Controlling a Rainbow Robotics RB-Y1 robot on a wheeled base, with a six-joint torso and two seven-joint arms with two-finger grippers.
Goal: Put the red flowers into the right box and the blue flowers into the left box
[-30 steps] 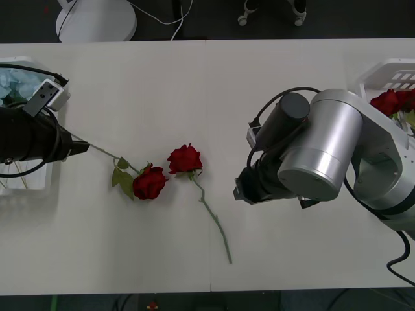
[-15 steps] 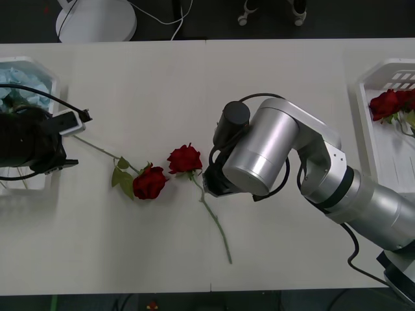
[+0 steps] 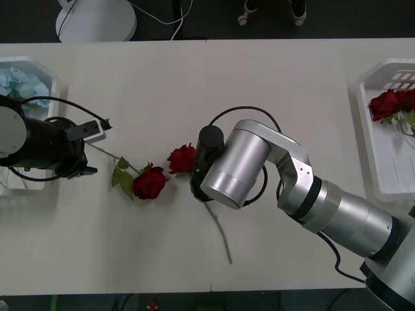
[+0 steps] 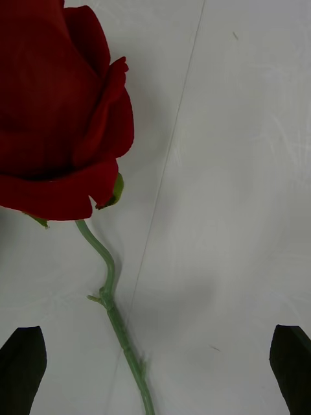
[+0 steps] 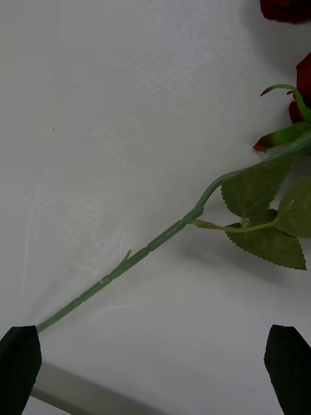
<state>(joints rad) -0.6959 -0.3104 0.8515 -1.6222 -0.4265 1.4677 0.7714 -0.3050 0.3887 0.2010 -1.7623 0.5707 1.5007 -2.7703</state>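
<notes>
On the white table (image 3: 272,84), seen from above, my right arm has swept in from the right box's side in the last second and now hangs over the nearer of the two loose red flowers (image 3: 182,159); its bulk hides my right jaws there. My left arm has also edged inward from the left box (image 3: 47,76), and my left jaws (image 3: 87,165) sit by the stem end of the other rose (image 3: 150,183). Two roses already lie in the right box (image 3: 376,136), and pale blue flowers (image 3: 19,81) fill the left box — so I judge these two table roses are what remains, and both arms are lining up on them.

In my right wrist view, the right jaws (image 4: 155,363) stand wide apart, empty, with the thin green stem running up between them to a deep-red bloom with a small green sepal under it. The stem kinks once below the bloom and lies flat on the table; nothing is gripped yet.

In my left wrist view, the left jaws (image 5: 155,369) are likewise apart and empty. The second rose's stem crosses diagonally, its end just beside one black fingertip (image 5: 19,350), with serrated dark leaves (image 5: 269,217) branching off toward the bloom at the edge.
</notes>
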